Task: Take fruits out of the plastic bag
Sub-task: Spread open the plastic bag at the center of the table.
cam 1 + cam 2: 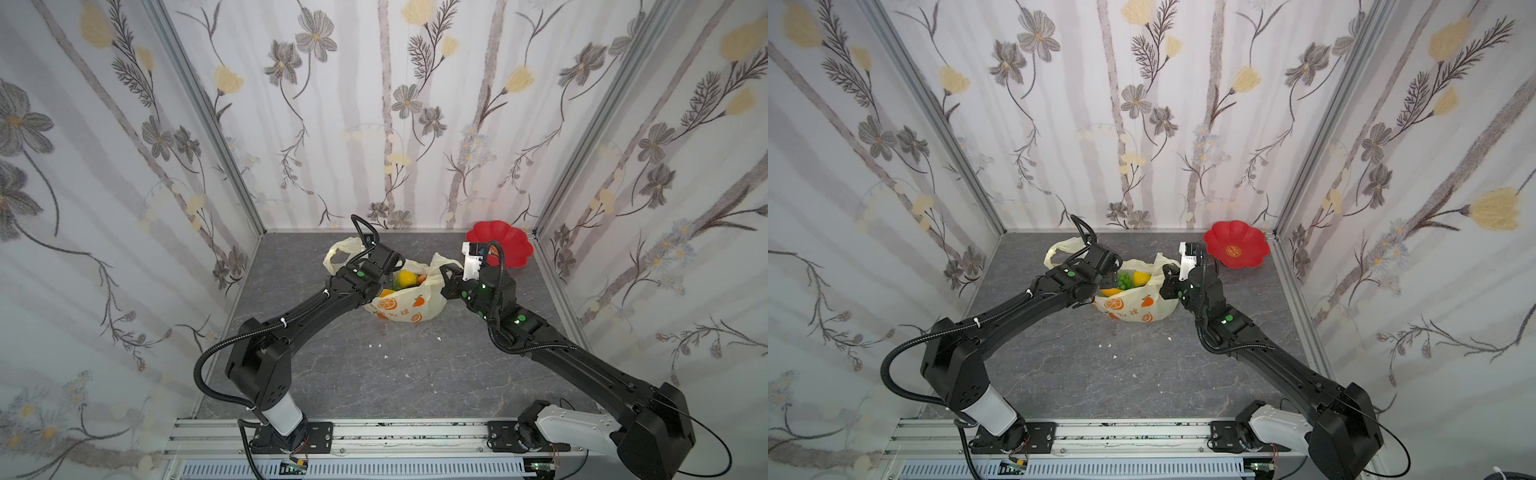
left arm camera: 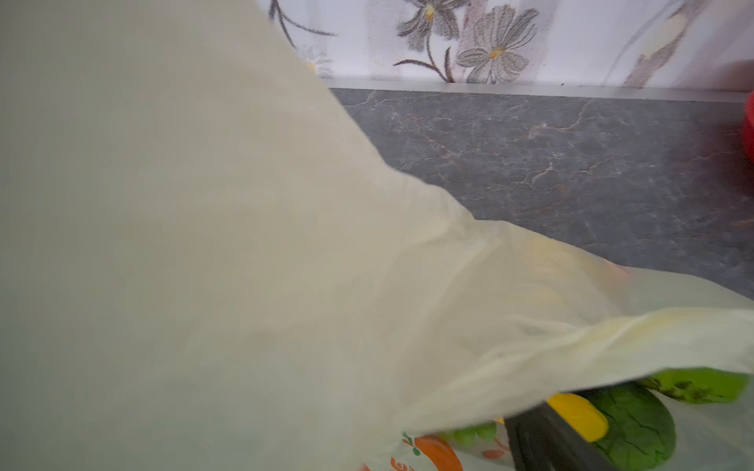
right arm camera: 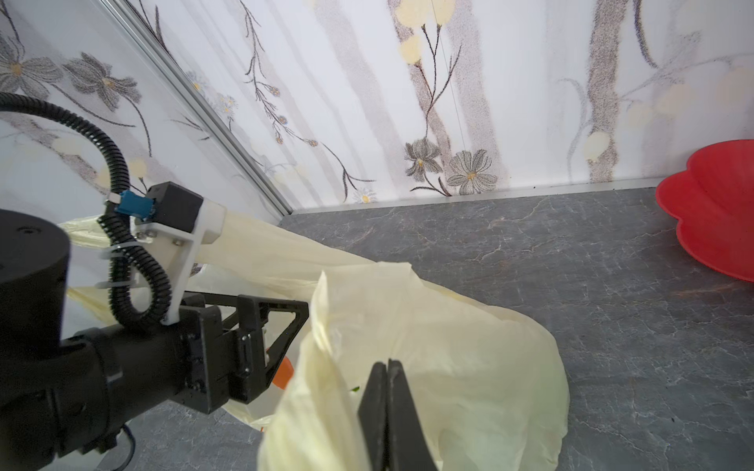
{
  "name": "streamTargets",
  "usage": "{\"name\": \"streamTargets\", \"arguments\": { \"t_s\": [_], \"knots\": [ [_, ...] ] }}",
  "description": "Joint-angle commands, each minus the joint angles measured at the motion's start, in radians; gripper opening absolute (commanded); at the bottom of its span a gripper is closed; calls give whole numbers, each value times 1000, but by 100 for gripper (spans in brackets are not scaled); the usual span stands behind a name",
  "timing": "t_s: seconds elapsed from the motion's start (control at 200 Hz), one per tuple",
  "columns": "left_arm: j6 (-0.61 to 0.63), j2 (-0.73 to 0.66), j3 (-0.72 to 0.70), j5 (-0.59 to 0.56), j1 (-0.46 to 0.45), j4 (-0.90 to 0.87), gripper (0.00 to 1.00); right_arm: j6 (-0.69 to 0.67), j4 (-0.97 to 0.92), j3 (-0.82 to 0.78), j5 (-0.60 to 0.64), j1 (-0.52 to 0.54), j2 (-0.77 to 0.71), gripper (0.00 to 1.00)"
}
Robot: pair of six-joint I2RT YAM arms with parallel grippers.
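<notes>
A thin, translucent pale-yellow plastic bag point(image 1: 409, 305) with orange-red print sits mouth-up on the grey marble-patterned tabletop point(image 1: 415, 374) between 2 black robot arms. The right gripper point(image 3: 385, 365) is clenched on the film at the bag's rim. The left gripper point(image 1: 1113, 274) reaches into the mouth with jaws spread; 1 dark finger point(image 2: 546, 440) shows inside, the other hidden by film. A bumpy yellow lemon point(image 1: 405, 276) and green grape bunch point(image 1: 1124, 280) lie inside the bag. A red flower-shaped plate point(image 1: 1236, 245) sits by the back right corner.

Grey tabletop point(image 1: 374, 374): plastic bag point(image 1: 415, 305), red plate point(image 1: 511, 249)
</notes>
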Motion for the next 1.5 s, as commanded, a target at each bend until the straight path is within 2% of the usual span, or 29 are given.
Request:
{"name": "streamTargets", "arguments": {
  "t_s": [0.0, 0.09, 0.265, 0.49, 0.585, 0.699, 0.784, 0.924, 0.969, 1.159, 1.349, 1.384, 1.494],
  "knots": [
    [-4, 29, 22, -132, 18, 1, 91, -4, 13, -8, 2, 0, -4, 0],
    [-1, 56, 44, -152, 41, 5, 94, -4, 14, -12, -2, 0, -1, 0],
    [3, 109, 68, -142, 90, 39, 94, -4, 20, -21, 3, 0, 1, 0],
    [1, 166, 31, -59, 148, 139, 84, 4, 30, -36, 41, -9, -11, 0],
    [1, 188, 26, 25, 170, 190, 79, 5, 37, -34, 28, -12, -3, 0],
    [5, 210, 21, 133, 187, 260, 64, 16, 36, -32, 25, -19, 9, 0],
    [13, 198, 5, 215, 187, 309, 47, 30, 36, -34, 22, -40, 12, 0],
    [29, 139, -66, 330, 188, 404, 8, 31, 52, -44, -32, -107, 22, 0],
    [28, 103, -110, 358, 187, 433, 0, 33, 60, -49, -52, -138, 29, 0],
    [-13, -65, -293, 435, 184, 548, 0, 118, 53, -66, -156, -277, 71, 0],
    [-2, -133, -353, 448, 131, 576, 0, 149, -61, -40, -109, -273, 74, 0],
    [-2, -140, -356, 442, 116, 577, 0, 139, -83, -37, -92, -262, 65, 8],
    [-3, -155, -358, 408, 73, 576, 0, 78, -189, -15, 25, -181, -5, 46]
  ]
}}
